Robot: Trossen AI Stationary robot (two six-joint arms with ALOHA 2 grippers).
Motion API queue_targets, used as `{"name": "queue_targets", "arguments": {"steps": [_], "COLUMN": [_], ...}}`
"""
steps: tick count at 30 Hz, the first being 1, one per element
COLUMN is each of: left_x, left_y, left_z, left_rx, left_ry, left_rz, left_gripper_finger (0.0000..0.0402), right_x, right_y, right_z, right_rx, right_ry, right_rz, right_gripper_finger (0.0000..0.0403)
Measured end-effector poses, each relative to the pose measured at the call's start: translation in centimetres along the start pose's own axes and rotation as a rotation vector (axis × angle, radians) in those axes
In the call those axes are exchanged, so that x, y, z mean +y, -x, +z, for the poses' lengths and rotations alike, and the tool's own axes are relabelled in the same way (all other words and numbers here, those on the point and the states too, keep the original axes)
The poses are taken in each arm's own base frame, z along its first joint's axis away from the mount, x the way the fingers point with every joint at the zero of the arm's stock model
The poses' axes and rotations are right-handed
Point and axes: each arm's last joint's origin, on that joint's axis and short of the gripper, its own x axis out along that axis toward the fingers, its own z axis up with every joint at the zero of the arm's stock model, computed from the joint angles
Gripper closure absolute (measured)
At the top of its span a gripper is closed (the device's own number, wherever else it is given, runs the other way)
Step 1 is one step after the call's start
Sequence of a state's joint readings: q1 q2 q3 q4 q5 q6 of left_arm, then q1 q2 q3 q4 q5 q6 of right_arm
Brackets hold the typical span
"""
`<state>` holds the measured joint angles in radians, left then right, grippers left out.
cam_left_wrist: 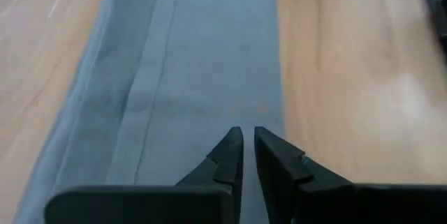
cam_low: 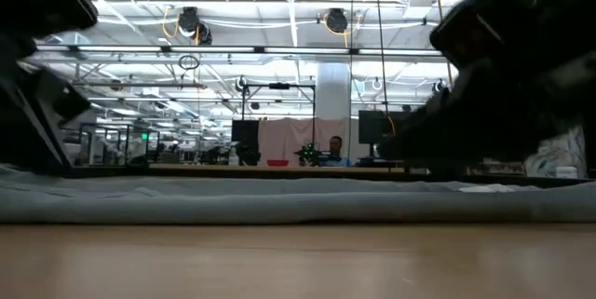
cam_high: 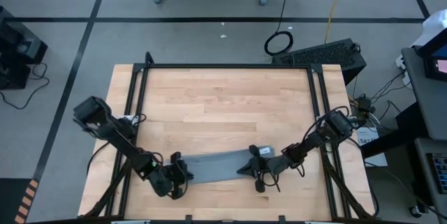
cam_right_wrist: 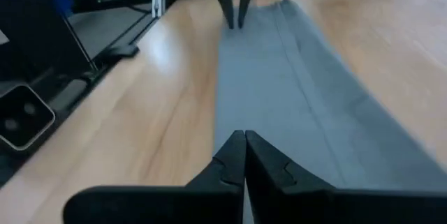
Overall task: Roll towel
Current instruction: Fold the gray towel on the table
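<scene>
The grey-blue towel [cam_high: 213, 165] lies flat as a long narrow folded strip along the table's near edge, left to right. It shows as a low band in the low view [cam_low: 279, 201]. My left gripper [cam_high: 180, 171] stands over the strip's left end [cam_left_wrist: 202, 63], its fingers [cam_left_wrist: 248, 140] nearly together with only a thin slit between them. The right wrist view shows it far off, pointing down at that end [cam_right_wrist: 236, 23]. My right gripper [cam_high: 247, 168] is shut [cam_right_wrist: 244, 135] and sits low over the towel's right end [cam_right_wrist: 279, 77], pointing along the strip. My left gripper comes slanting down over the towel's left end [cam_right_wrist: 241, 32]; whether its tips touch the cloth I cannot tell. My right gripper lies almost level over the towel's right end [cam_right_wrist: 265, 123], fingers along the strip; whether it rests on the cloth I cannot tell.
The wooden tabletop [cam_high: 223, 105] lies bare beyond the towel toward the far edge. Black frame rails [cam_high: 136, 112] [cam_high: 320, 105] run along the left and right sides. The table's near edge is close behind both grippers. Cables and equipment stand off the table at the right.
</scene>
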<state>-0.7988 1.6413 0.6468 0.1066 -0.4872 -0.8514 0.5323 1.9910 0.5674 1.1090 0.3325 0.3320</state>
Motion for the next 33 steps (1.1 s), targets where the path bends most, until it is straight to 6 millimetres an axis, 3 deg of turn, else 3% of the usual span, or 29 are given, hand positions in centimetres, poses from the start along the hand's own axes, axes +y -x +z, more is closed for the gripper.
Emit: {"name": "queue_targets", "arguments": {"steps": [7, 12, 18, 25, 33], "left_x": [-1.1, 0.5, 2.2, 5.0, 9.7], "left_y": [1.4, 1.0, 0.9, 0.4, 0.1], "left_z": [-0.1, -1.6, -1.6, -0.6, 1.1], "left_rx": [-0.004, 0.116, 0.212, 0.296, 0.278], "left_ry": [0.08, 0.135, 0.091, -0.041, -0.111], "left_rz": [-0.083, 0.078, 0.203, 0.354, 0.699], "left_gripper_finger": [0.0359, 0.0359, 0.0359, 0.0359, 0.036], "right_x": [-0.1, -0.4, -0.2, 1.6, 3.5], "right_y": [1.4, 2.4, 2.6, 0.5, -2.3], "right_z": [1.2, 1.3, 0.1, -1.0, -0.8], "right_rx": [0.158, 0.274, 0.333, 0.287, 0.259], "right_ry": [0.015, -0.024, -0.105, -0.193, -0.209], "right_rz": [-0.069, -0.127, -0.165, -0.184, -0.181], "right_gripper_finger": [0.0403, 0.0403, 0.0403, 0.0403, 0.0403]}}
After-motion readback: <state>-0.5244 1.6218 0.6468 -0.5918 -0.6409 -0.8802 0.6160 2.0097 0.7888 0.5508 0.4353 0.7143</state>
